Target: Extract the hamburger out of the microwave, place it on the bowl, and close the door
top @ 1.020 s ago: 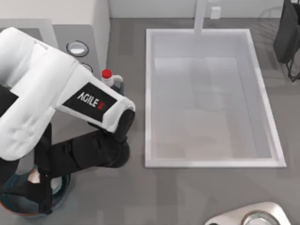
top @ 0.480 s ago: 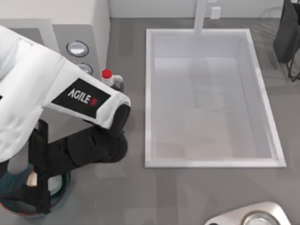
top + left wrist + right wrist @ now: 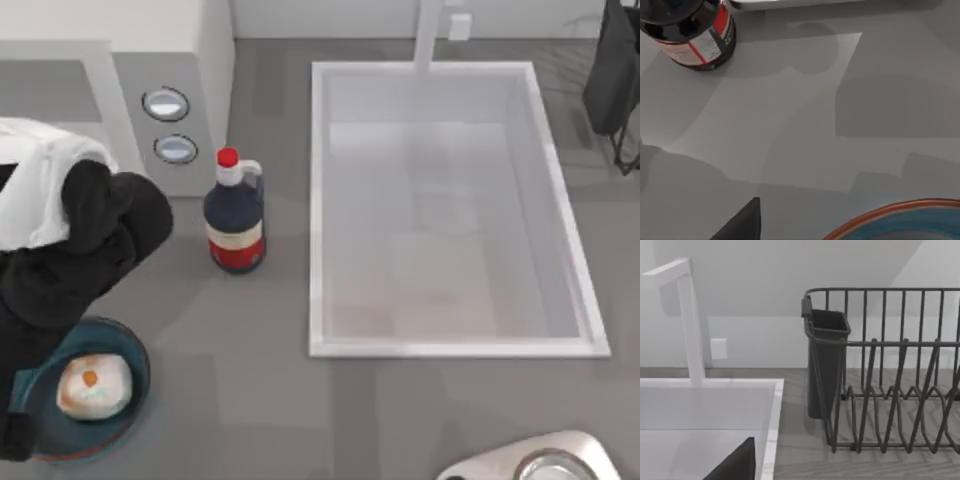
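The hamburger [image 3: 93,385] lies in the bowl [image 3: 135,385] at the front left of the surface [image 3: 260,400], cream-coloured with an orange spot on top, and nothing is holding it. My left arm [image 3: 60,240] reaches over the left edge of the top view, its dark wrist hanging above the bowl's left side. A dark fingertip [image 3: 742,222] of my left gripper shows in the left wrist view just above the grey surface, beside the bowl's reddish rim [image 3: 890,215]; I cannot tell whether that gripper's fingers are apart or together.

The microwave [image 3: 165,60] stands at the back left, its two round knobs [image 3: 166,103] facing forward on the grey front panel. A white panel edge [image 3: 105,95] runs forward from it beside the knobs; it may be the door, but I cannot tell how it stands.

A dark bottle [image 3: 235,220] with a red cap stands upright between the microwave and the white sink [image 3: 320,210], apart from the bowl.

My right wrist view looks over the sink corner, the white faucet [image 3: 687,320] and a dark dish rack [image 3: 890,370]. One dark finger [image 3: 737,462] of my right gripper shows there; whether that gripper is open or closed I cannot tell.
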Robot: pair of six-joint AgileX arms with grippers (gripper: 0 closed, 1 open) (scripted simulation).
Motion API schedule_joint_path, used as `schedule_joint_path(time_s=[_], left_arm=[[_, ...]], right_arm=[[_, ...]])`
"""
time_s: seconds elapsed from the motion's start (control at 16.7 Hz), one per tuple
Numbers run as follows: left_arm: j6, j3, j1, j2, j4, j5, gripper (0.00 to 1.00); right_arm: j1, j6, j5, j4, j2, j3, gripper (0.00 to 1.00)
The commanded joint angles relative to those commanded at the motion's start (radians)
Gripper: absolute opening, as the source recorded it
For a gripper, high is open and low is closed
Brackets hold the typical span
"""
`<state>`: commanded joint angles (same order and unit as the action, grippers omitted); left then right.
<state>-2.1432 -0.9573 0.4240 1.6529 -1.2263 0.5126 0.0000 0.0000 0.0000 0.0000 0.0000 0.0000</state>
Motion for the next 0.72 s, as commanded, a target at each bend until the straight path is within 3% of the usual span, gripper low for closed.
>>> schedule_joint_path(time_s=[0.72], left_arm=[[1.584, 0.649, -0.317, -1.211, 0.820, -0.400, 1.00]], right_arm=[[0.000, 0.000, 0.000, 0.000, 0.000, 0.000, 1.00]])
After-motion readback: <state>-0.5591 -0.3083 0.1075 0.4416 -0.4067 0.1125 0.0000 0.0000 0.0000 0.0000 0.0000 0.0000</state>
